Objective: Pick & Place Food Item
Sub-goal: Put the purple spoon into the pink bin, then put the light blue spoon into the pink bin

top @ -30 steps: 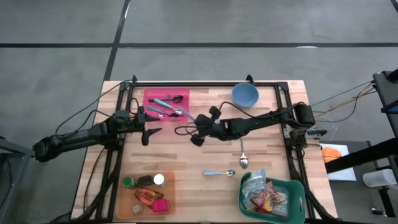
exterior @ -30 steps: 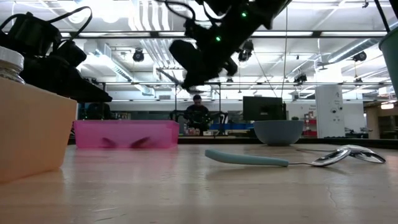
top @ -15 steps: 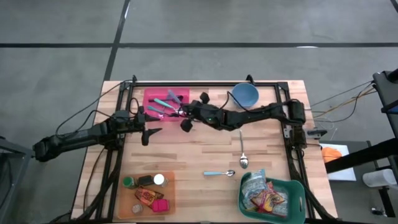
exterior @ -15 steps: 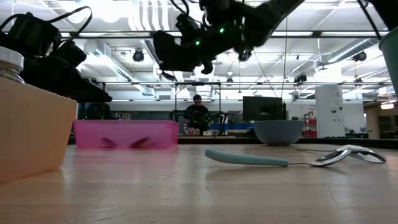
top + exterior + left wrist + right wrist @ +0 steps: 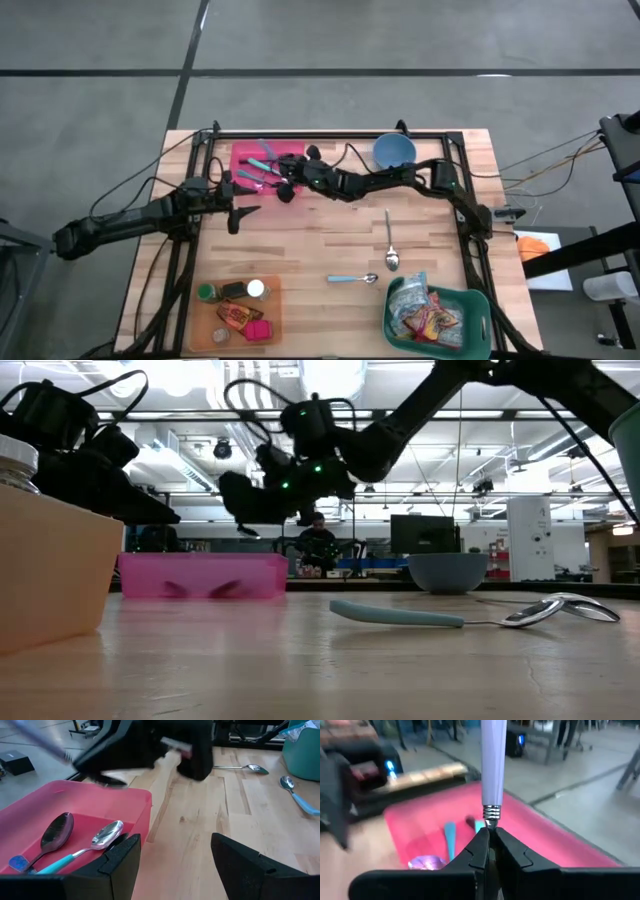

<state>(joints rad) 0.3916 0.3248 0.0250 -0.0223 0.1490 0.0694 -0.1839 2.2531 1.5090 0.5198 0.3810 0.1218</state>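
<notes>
The table (image 5: 300, 250) is pale, matt wood planking. The pink tray (image 5: 30, 820) looks like smooth, semi-glossy plastic; spoons (image 5: 102, 834) in it have shiny metal bowls. At the table's 5 o'clock, a green basket (image 5: 470, 305) holds glossy packets (image 5: 425, 322).

Blue bowl (image 5: 394, 152); 2 spoons (image 5: 390, 240) lie on table (image 5: 300, 250).

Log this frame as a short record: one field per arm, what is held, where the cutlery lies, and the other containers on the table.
right gripper: shut on a lavender-handled utensil, above the pink tray
left gripper: open, holds nothing, waiting beside the pink tray
in pink tray: several spoons, two teal-handled
loose on table: teal-handled spoon, metal spoon
blue bowl: far edge of table
orange tray: near left, holds small jars and packets
green bin: near right, holds snack packets
</notes>
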